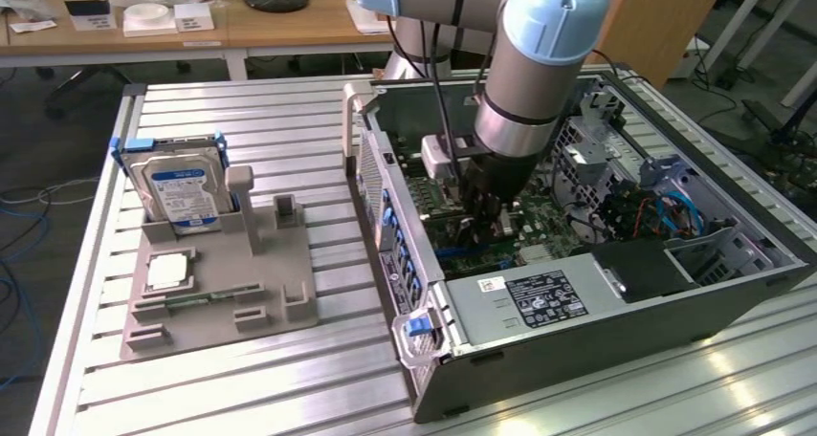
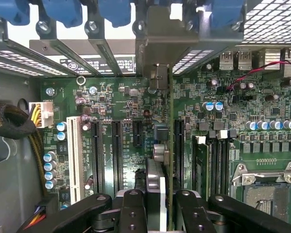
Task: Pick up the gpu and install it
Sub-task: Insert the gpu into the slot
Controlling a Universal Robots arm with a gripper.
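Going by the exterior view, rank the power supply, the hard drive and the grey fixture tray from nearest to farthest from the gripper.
Gripper is down inside the open computer case.
1. Power supply: inside the case, just in front of the gripper.
2. Grey fixture tray: on the table, toward the exterior view's left.
3. Hard drive: upright at the tray's far left corner.

- A slatted aluminium bench [image 1: 255,120] spans most of the frame, with bright light glinting off its lower right.
- A wooden desk [image 1: 255,30] crosses the upper left.
- Grey floor with loose cables [image 1: 19,216] runs down the left edge.
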